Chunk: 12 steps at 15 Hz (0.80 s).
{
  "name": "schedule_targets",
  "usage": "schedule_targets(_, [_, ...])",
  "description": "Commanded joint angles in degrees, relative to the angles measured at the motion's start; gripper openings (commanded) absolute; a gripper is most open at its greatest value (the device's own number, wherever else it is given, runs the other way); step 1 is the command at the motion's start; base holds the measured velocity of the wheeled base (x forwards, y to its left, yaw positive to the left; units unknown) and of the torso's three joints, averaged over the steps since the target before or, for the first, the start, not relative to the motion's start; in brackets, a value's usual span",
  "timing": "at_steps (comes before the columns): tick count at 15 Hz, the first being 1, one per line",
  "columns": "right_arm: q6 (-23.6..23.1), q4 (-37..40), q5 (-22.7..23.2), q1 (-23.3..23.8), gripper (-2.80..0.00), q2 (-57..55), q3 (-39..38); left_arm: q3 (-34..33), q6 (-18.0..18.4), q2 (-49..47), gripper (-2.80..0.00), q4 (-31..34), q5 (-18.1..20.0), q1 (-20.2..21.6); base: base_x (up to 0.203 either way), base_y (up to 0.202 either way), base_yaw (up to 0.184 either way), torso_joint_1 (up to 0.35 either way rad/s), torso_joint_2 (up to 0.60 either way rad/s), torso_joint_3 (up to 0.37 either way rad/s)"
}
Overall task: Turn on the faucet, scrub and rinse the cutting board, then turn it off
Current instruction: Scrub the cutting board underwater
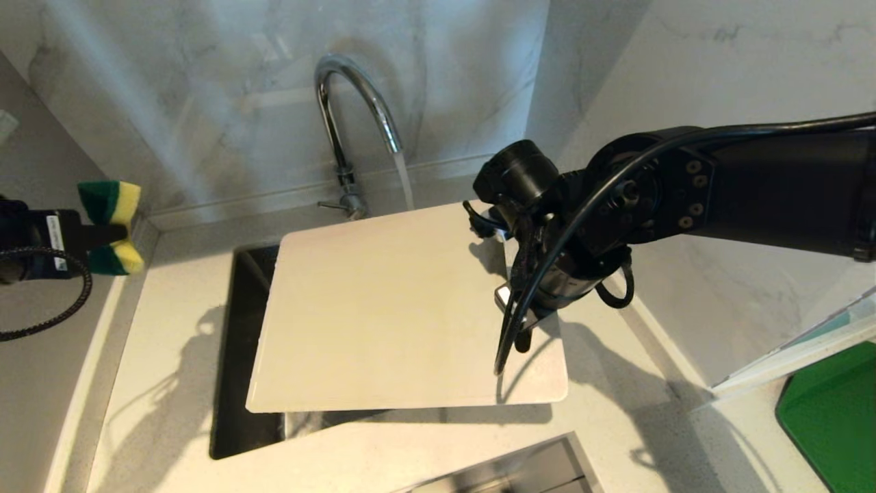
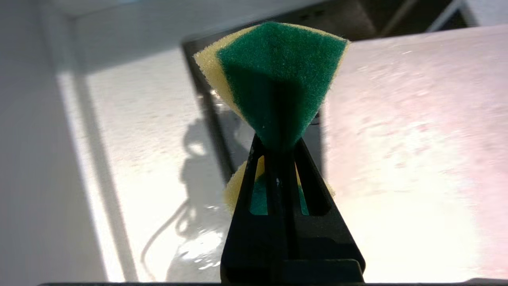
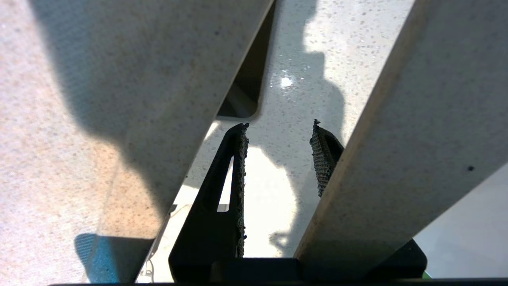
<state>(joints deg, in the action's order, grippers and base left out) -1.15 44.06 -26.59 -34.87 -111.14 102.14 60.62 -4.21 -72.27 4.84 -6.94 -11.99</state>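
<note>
Pale speckled stone desk [image 1: 171,383] w/ a dark undermount sink [image 1: 236,356] cut into it; grey-veined marble walls [image 1: 205,82] at back and on the rt side. Strong light from one side, hard arm shadows across the desk. Bottom edge of head view: a steel-looking rim, can't tell what it is. Far rt: dark green flat thing [image 1: 831,418] w/ rounded corner, partly out of frame.

Faucet [image 1: 342,123] stands behind the sink, chrome gooseneck, water running from the spout [image 1: 404,174] down behind the board's back edge. Small lever at its base points left.

Cutting board [image 1: 397,308] off-white, held up over the sink, covers most of the basin, tilted a bit, near edge overhangs the front desk strip.

Rt claw [image 1: 506,274] at the board's rt end; in rt wrist view one finger [image 3: 232,174] pokes thru the handle slot, other sits behind the slot's outer bar, part-open, gripping that bar.

Left claw [image 2: 279,151] off to the left, above the desk beside the sink, well apart from the board. Squeezed tight on a green/yellow sponge [image 1: 113,226], pinched in the middle so both ends flare.
</note>
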Motion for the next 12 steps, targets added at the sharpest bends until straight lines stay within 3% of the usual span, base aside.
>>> schedule_targets(1, [0.0, 0.2, -0.1, -0.1, -2.8, -1.3, 0.7, 1.6, -1.1, -3.3, -2.8, -0.2, -2.1, -4.9, 0.0, 0.0, 0.0, 0.0, 0.0, 0.0])
schedule_targets(7, [-0.3, 0.2, -0.1, -0.9, -2.8, -3.5, 3.5, 4.5, -6.4, -8.2, -2.8, -0.2, -3.0, -9.8, 0.0, 0.0, 0.0, 0.0, 0.0, 0.0])
schedule_targets(12, [-0.3, 0.2, -0.2, -1.5, -2.8, -5.7, 6.3, 5.6, -7.1, -10.7, -2.8, -1.6, -2.9, -15.6, 0.0, 0.0, 0.0, 0.0, 0.0, 0.0])
